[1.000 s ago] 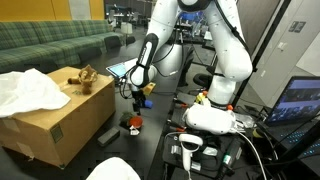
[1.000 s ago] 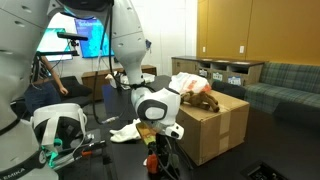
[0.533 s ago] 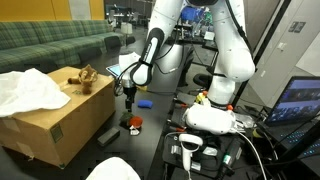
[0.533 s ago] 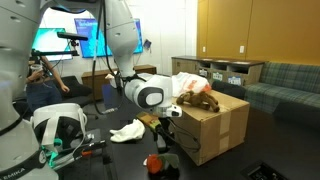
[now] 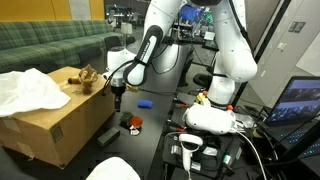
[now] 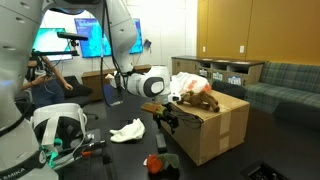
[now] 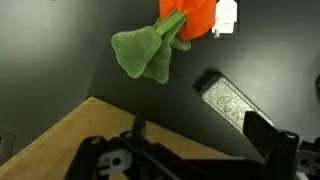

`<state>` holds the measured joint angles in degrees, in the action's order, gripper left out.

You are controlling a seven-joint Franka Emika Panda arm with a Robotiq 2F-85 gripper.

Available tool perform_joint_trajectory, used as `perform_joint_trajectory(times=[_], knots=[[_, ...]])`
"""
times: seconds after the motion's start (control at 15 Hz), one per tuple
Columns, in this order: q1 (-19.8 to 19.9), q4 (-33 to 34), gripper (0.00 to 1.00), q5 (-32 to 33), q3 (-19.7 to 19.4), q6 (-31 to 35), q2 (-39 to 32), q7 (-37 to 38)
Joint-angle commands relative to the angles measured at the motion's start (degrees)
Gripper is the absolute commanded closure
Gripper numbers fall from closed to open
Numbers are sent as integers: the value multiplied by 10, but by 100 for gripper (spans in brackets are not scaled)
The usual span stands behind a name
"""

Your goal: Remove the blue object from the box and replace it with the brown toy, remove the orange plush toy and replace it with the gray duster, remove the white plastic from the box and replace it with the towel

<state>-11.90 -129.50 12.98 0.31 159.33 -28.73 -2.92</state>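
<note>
Down on the table (image 7: 60,50) near the box (image 5: 60,125), the gray duster (image 7: 228,100) is lying slanted below the claw (image 5: 117,93), a little right in the wrist view. The claw is hanging spread wide and empty (the orange plush toy (image 7: 192,14) is sitting farther off).

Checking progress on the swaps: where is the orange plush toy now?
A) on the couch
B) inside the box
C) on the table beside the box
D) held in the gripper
C: the orange plush toy lies on the table beside the box, clear of the open gripper.
</note>
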Motion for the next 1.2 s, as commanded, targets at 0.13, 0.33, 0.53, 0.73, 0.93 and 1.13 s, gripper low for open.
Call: perform_joint_trajectory(times=[0.13,0.33,0.53,0.73,0.93,1.13], knots=[[-1,61,0,-11,3,-10,-50,30],[6,79,0,-27,9,-17,-71,35],[22,100,0,-49,26,-28,-94,26],[39,118,0,-79,50,-44,-113,20],[60,135,0,-107,76,-59,-134,10],[79,148,0,-136,101,-68,-154,-3]])
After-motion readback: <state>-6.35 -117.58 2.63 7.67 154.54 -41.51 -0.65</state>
